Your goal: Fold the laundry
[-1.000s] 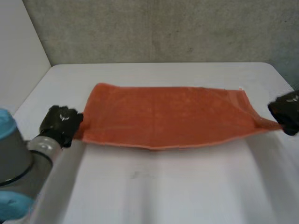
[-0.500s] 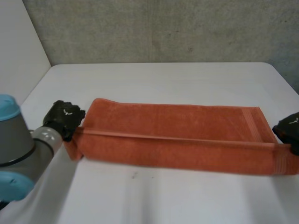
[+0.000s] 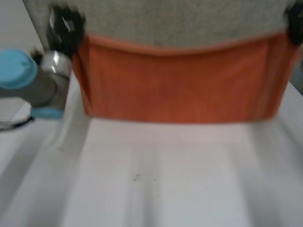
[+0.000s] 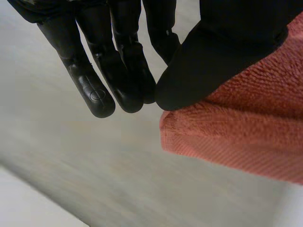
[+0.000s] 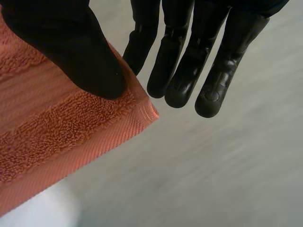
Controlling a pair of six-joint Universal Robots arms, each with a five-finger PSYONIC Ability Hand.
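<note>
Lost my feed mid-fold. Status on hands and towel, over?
Left hand pinching one towel corner, right hand pinching the other. Towel held up, hanging spread between them over the table. Nothing in the way.

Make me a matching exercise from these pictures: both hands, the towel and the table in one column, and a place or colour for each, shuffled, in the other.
1. left hand
2. right hand
3. towel
4. table

A. white, beneath the held-up cloth
B. pinches the corner at the head view's right
C. orange, stretched between two held corners
D. pinches the corner at the head view's left

Pairs: 1-D, 2-B, 3-C, 4-A.
</note>
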